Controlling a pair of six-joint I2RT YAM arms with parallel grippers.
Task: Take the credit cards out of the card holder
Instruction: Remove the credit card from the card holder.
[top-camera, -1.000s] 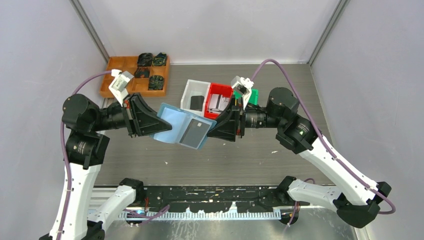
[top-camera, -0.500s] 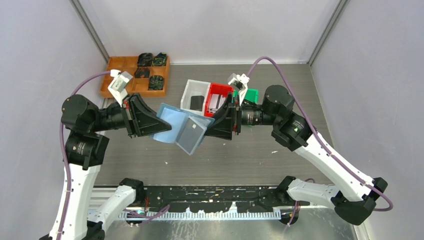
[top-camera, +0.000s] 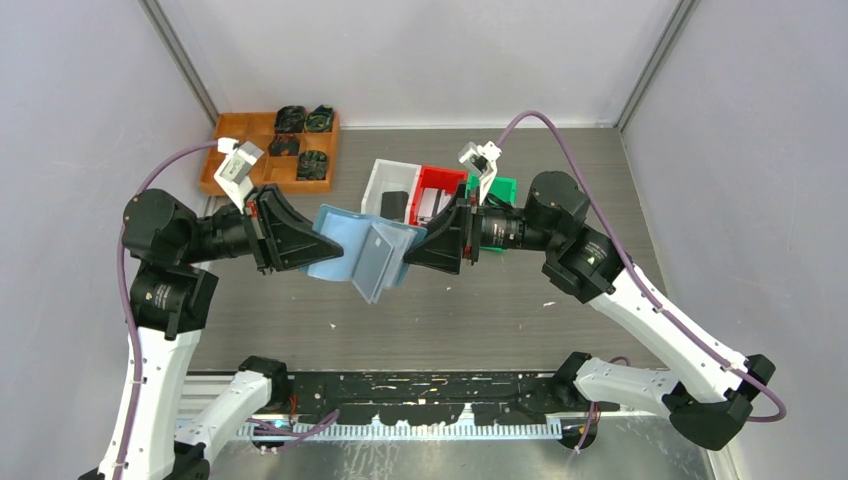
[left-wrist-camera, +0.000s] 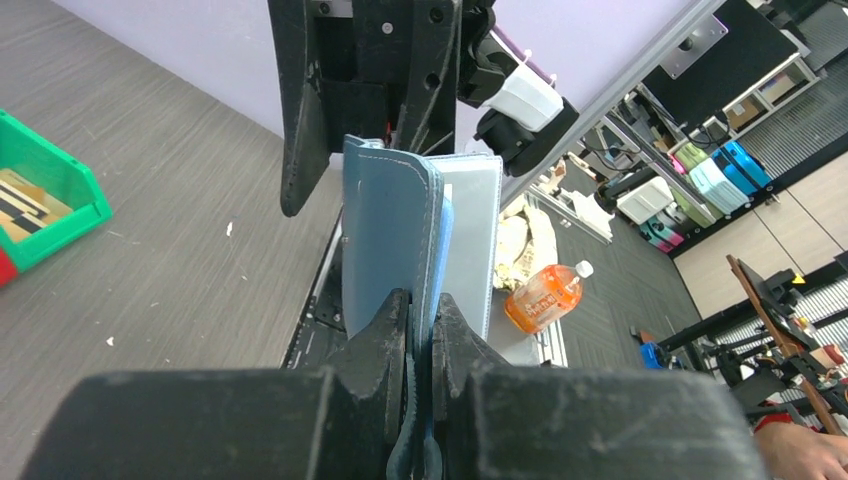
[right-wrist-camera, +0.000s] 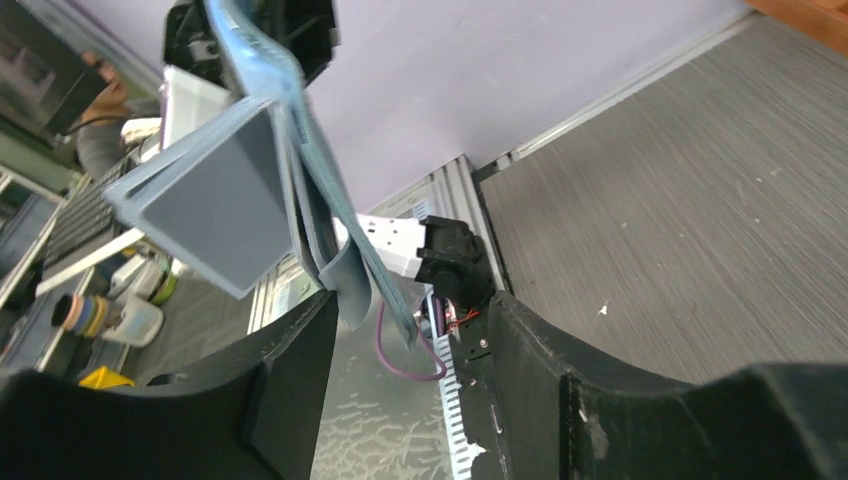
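slate-blue soft folding card holder (top-camera: 342, 238) in air, centre of top view, above grey surface (top-camera: 480, 310). left fingers (left-wrist-camera: 380, 335) clamped tight on its edge. right fingers (right-wrist-camera: 290, 360) spread apart, holder flap hanging between them, ungripped.

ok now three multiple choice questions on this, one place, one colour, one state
1. Where is the card holder? A flat on the table; B in the air between the arms; C inside a bin.
2. Which colour is the bin between the white bin and the green bin? A blue; B red; C yellow.
3. How is the left gripper? A open, empty; B shut on a loose card; C shut on the card holder.
Answers: 1 B, it is held clear of the table; 2 B, the red bin is mid-row; 3 C, its fingers pinch the holder's edge.
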